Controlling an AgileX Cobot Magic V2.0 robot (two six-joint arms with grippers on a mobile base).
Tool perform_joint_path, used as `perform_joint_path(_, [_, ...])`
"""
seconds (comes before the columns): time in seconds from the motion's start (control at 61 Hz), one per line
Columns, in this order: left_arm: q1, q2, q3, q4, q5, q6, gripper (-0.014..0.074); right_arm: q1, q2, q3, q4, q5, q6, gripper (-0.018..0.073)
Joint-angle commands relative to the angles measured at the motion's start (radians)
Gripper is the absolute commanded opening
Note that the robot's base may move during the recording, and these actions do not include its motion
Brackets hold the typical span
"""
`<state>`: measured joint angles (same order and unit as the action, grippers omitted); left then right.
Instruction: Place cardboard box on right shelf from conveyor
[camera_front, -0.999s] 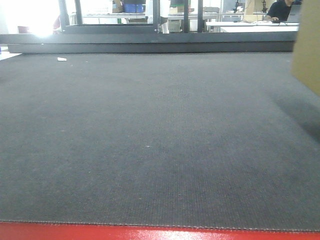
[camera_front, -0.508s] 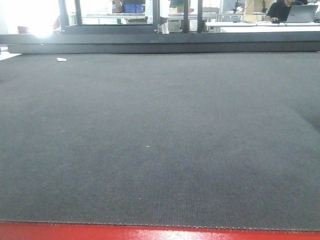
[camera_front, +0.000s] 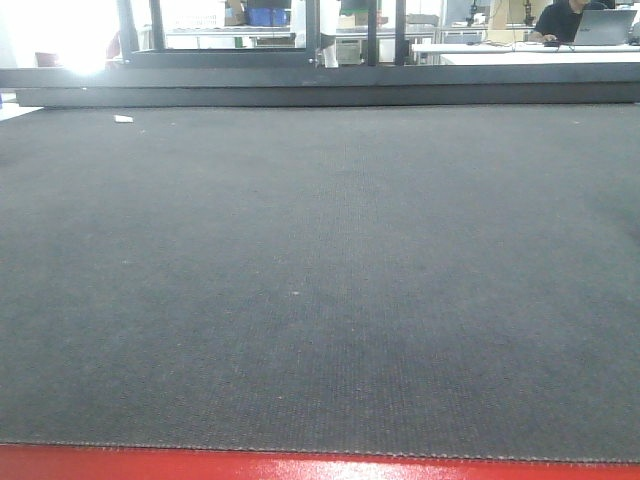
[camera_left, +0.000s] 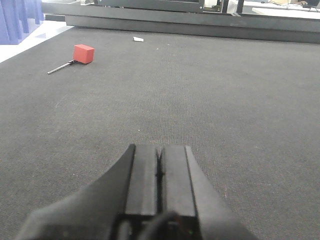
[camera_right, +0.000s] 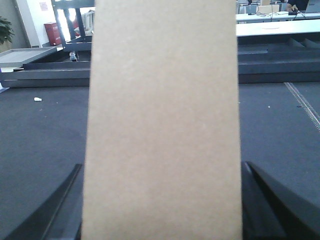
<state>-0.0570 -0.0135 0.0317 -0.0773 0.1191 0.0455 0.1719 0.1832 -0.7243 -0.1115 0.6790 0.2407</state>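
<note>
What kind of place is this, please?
Probably a logistics test lab, not a real warehouse: a wide grey conveyor with a red front edge, blue plastic bins beside it, and office desks behind, where a person sits at a laptop.

Cardboard box (camera_right: 162, 125) cut off top and bottom, right hand (camera_right: 161, 167) mostly hidden

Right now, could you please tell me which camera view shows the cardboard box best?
The right wrist view: the cardboard box fills its centre, close up. The front and left wrist views show the conveyor but no box.
</note>
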Motion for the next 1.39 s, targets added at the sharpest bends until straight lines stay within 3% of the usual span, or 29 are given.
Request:
perform_joint_path(0.0, [0.000,-0.013,0.008,-0.006,-0.086,0.000,-0.0116,-0.005,0.015,-0.026,-0.020,-0.108,-0.009,0.0225])
perform_joint_path(1.376, [0.000,-0.013,0.008,-0.006,-0.086,0.000,-0.0116,-0.005,0.015,-0.026,-0.020,-0.108,-0.009,0.0225])
